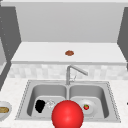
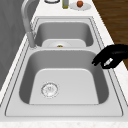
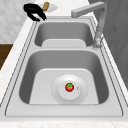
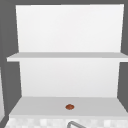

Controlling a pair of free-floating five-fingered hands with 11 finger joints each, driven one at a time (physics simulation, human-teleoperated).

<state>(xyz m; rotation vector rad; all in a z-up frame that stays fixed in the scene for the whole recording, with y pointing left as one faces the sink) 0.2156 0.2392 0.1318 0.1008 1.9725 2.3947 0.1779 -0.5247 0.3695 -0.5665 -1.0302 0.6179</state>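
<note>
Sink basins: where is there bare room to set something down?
Left basin floor is bare around its drain; the left robot hand hangs over its front rim. Right basin is crowded by a plate bearing a red fruit. The shelf is free beside a brown item.

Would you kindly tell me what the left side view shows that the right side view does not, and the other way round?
Left side view alone: the drain in the near basin's floor, and a jar and a fruit on a plate on the far counter. Right side view alone: the whole white plate with the strawberry lying in the near basin, and a brown food item on the far counter. Both share the double sink, the faucet and one black hand with curled fingers over the sink's front edge.
</note>
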